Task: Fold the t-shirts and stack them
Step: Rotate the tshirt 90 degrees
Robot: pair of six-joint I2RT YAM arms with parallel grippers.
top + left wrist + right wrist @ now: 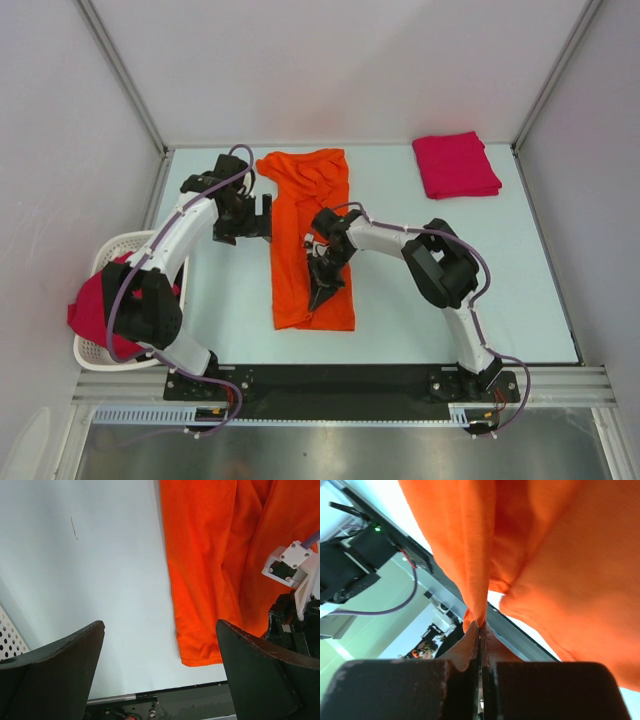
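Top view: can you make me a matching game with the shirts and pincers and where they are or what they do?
1 orange t-shirt
2 folded pink t-shirt
3 left pincer
4 right pincer

A open, beside the orange cloth
B far right corner of the table
C shut on orange cloth
D laid out in the middle

Pairs: 1-D, 2-B, 3-A, 4-C.

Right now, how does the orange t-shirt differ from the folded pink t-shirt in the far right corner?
The orange t-shirt lies as a long, half-folded strip mid-table; the pink t-shirt is a compact folded square. The right gripper is shut on a fold of the orange t-shirt; nothing touches the pink t-shirt. Both are plain and rest on the table.
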